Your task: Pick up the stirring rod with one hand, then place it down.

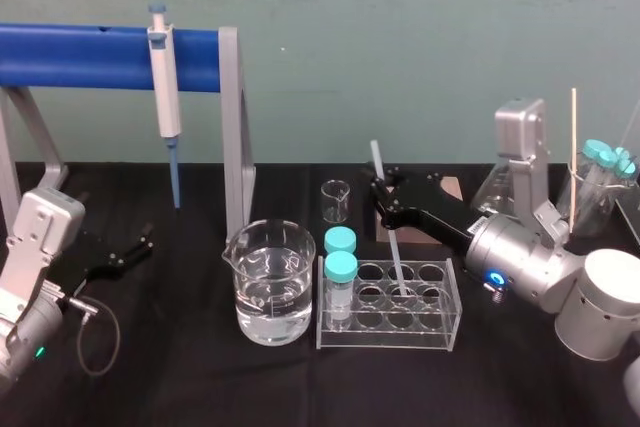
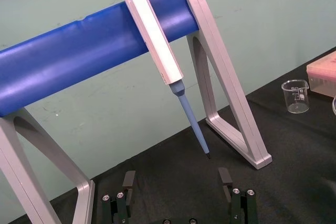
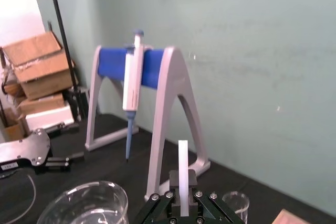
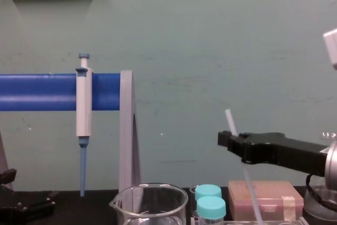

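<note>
Head view is showing us the left end effector [image 1: 118, 255] sitting low at far left by the black worktop [image 1: 180, 387], its fingers spread apart. Beside it we are seeing a white-and-blue pipette [image 1: 165, 87] hanging from a blue-barred stand [image 1: 90, 57]. Next we are finding a glass beaker [image 1: 268, 282] partly filled with clear liquid, and behind it a small empty beaker [image 1: 336, 201]. A clear tube rack [image 1: 440, 322] is holding two teal-capped vials [image 1: 340, 267] in its left column. The stirring rod [image 1: 394, 247] is appearing to us as a thin, straight, translucent-white stick, tilting, its lower end reaching into the rack's middle column. The right end effector [image 1: 385, 192] is clamping it near the upper end. At far right a glass vessel [image 1: 590, 212] is carrying teal-capped tubes [image 1: 605, 155].
</note>
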Tool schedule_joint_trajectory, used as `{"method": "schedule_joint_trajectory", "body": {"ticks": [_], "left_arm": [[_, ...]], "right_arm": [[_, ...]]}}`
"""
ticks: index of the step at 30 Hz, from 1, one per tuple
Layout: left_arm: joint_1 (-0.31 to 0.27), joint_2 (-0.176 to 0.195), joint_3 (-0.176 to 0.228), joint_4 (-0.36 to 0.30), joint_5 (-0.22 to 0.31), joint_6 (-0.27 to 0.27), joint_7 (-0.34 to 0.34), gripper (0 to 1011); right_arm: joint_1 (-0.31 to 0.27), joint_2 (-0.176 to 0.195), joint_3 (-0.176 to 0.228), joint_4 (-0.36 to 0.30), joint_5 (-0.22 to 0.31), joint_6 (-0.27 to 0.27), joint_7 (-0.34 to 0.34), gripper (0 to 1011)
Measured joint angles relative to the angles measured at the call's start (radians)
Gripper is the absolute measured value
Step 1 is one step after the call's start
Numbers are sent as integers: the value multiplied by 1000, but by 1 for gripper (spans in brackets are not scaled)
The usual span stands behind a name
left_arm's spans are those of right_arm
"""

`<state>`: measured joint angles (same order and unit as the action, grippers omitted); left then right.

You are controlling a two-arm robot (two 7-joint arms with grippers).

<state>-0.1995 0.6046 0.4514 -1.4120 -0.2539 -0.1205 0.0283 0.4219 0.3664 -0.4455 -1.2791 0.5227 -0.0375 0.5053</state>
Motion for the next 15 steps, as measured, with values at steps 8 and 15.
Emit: {"method": "schedule_joint_trajectory", "body": {"ticks": [8, 15], "left_arm": [[0, 0, 0, 0, 0, 0, 0, 1000], [0, 0, 0, 0, 0, 0, 0, 1000]], "right_arm": [[-67, -11, 51, -43, -1, -116, -2, 67], [-96, -27, 86, -63, 10, -162, 2, 67]]}}
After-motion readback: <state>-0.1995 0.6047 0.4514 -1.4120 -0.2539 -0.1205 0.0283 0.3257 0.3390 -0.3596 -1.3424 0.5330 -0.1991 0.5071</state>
